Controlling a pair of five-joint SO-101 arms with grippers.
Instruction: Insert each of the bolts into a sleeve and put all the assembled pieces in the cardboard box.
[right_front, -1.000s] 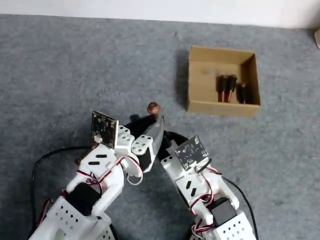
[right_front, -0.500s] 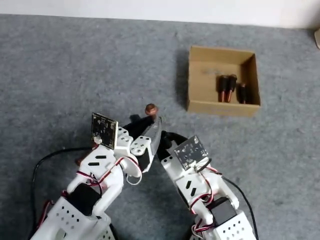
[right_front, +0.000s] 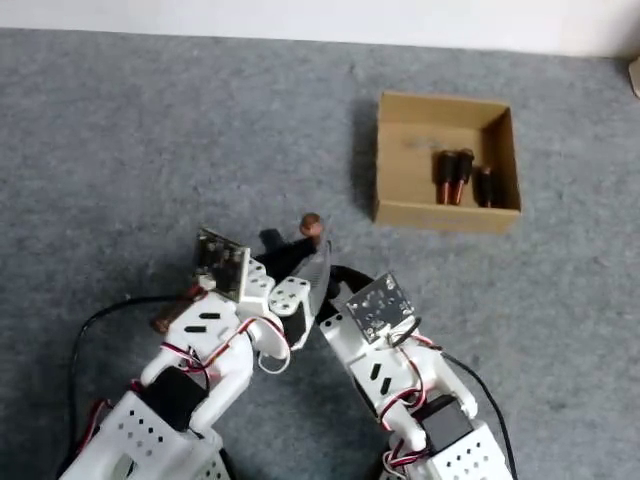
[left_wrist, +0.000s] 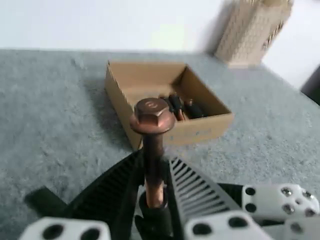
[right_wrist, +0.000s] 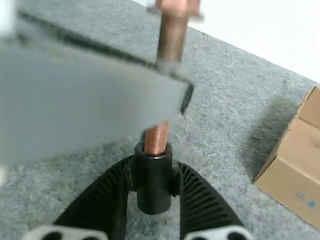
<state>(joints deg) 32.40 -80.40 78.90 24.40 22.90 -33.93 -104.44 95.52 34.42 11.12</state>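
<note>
Copper bolt (right_front: 311, 224), clamped by the left gripper (left_wrist: 156, 167), has edged toward four o'clock, its tip inside the black sleeve (right_wrist: 152, 175) the right gripper (right_wrist: 153, 167) holds. Insertion looks underway; the cardboard box (right_front: 400, 212) lies at two o'clock.

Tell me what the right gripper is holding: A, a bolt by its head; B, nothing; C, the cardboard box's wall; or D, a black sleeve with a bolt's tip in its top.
D: the right wrist view shows the right gripper shut on the black sleeve, with the end of the copper bolt sitting in its top opening.
</note>
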